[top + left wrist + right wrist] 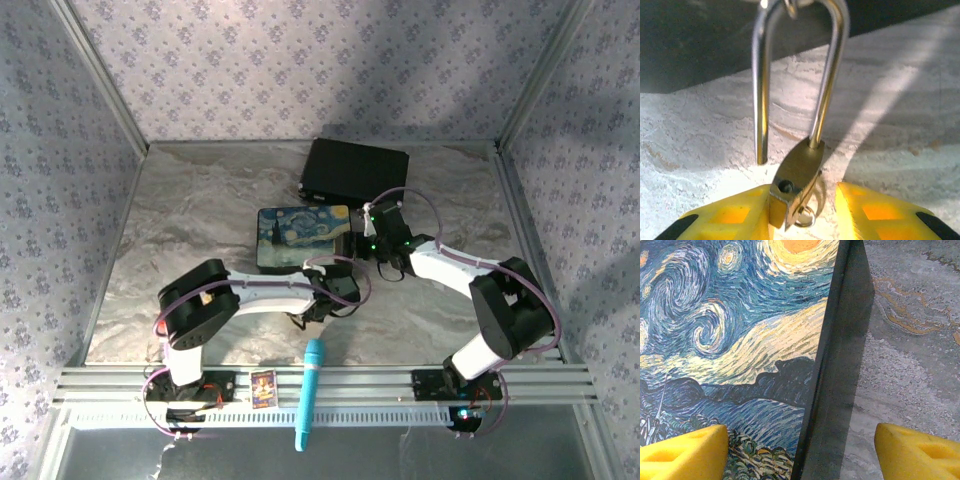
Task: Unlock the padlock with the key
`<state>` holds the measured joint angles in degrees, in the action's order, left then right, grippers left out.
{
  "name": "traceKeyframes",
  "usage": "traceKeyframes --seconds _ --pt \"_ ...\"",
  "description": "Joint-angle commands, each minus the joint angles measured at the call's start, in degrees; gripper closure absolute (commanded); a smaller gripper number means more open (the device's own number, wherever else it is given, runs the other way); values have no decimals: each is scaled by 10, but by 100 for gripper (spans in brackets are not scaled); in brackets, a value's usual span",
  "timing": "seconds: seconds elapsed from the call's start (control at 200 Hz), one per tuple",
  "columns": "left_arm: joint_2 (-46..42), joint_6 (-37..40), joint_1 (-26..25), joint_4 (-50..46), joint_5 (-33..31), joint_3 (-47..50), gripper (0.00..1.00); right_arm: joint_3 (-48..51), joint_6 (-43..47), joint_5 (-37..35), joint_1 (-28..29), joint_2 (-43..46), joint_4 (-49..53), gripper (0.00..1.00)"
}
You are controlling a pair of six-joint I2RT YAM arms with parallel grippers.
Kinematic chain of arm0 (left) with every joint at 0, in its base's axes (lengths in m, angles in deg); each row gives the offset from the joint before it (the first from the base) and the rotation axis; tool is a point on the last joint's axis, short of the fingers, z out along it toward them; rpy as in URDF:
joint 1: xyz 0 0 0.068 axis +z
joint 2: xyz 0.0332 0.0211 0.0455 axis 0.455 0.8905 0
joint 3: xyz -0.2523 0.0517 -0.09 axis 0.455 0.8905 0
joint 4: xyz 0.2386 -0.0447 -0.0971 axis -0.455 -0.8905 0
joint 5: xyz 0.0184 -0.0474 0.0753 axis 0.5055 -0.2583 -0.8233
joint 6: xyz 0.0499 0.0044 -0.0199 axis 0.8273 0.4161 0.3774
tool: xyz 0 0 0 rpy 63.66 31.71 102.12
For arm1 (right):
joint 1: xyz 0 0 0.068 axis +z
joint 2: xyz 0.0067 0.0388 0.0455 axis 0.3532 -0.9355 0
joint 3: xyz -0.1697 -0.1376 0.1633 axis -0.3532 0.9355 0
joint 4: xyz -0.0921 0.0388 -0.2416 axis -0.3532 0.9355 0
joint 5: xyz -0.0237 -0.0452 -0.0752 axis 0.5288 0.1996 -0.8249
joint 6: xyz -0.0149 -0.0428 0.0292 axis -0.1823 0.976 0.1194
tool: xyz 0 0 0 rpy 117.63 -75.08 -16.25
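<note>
The brass padlock (799, 167) hangs between my left gripper's (802, 194) yellow fingers (735, 215). Its silver shackle (832, 75) stands open: one leg is out of the body and ends free, and the bend is hooked over something at the top edge. A thin silvery key (809, 197) with a small ring sticks out of the padlock's underside. The left finger touches the body and the right finger stands apart, so this gripper is open. My right gripper (801, 445) is wide open, straddling the painted box's dark side edge (840, 365). From above, both grippers (338, 288) (362, 240) meet at the box's near right corner.
The painted box (303, 232) lies mid-table, with a black box (355, 168) behind it. A blue microphone (310, 392) lies across the front rail beside a small card (263, 388). The marble tabletop (190, 220) is bounded by patterned walls.
</note>
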<state>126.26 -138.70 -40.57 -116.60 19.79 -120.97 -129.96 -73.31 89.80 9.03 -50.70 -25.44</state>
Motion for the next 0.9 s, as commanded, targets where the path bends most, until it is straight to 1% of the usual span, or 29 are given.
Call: traceKeyframes --seconds 0.0,0.085,0.18,0.35,0.47,0.485,0.5,0.535,0.575,0.655,0.755,0.83,0.895 --pt "18 -6 -19 -57 9 -24 65 22 -1 -44 -1 -29 77 23" --pt "23 -11 -27 -69 3 -34 69 24 -2 -44 -1 -29 75 23" --pt "22 -12 -29 -61 12 -32 69 21 -2 -43 0 -33 74 23" --pt "26 -8 -28 -53 13 -32 65 22 -6 -40 0 -35 70 23" --pt "7 -1 -24 -41 16 -28 62 24 1 -36 1 -17 67 21" --pt "1 0 -23 -39 15 -27 60 24 3 -36 0 -14 67 21" --pt "-5 1 -22 -36 15 -25 55 24 5 -35 -1 -10 65 20" --pt "-22 6 -18 -25 17 -18 47 24 9 -31 -2 -1 63 19" --pt "-44 13 -11 -12 23 -9 41 22 15 -25 -6 9 62 18" --pt "-93 25 5 18 32 12 25 12 25 3 -18 24 60 11" --pt "-154 42 23 57 41 36 12 -14 43 25 -26 40 75 2" --pt "-197 46 35 64 46 51 1 -29 55 24 -30 58 89 1" --pt "-234 46 48 94 55 69 0 -35 58 23 -33 77 99 1"
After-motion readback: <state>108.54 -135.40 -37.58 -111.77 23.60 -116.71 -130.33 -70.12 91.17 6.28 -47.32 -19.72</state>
